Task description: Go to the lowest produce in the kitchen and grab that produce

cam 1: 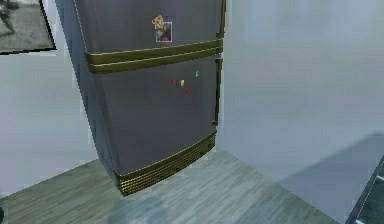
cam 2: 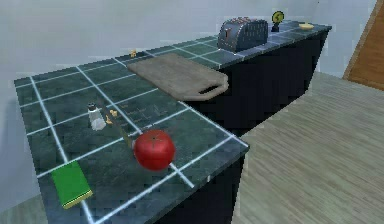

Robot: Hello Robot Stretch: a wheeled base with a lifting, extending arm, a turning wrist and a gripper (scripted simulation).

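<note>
A round red produce item (cam 2: 154, 150), like a tomato or an apple, lies on the dark green tiled counter (cam 2: 60, 90) near its front corner. A flat green block (cam 2: 72, 185) lies beside it toward the arm side view's left.
A tall grey fridge (cam 1: 150, 90) with brass trim stands ahead, with a framed picture (cam 1: 22, 25) on the wall to its left. On the counter are a small shaker (cam 2: 97, 118), a wooden cutting board (cam 2: 180, 75) and a toaster (cam 2: 243, 33). Open wood floor (cam 2: 310, 150) lies beside the counter, and a brown door (cam 2: 367, 45) stands beyond it.
</note>
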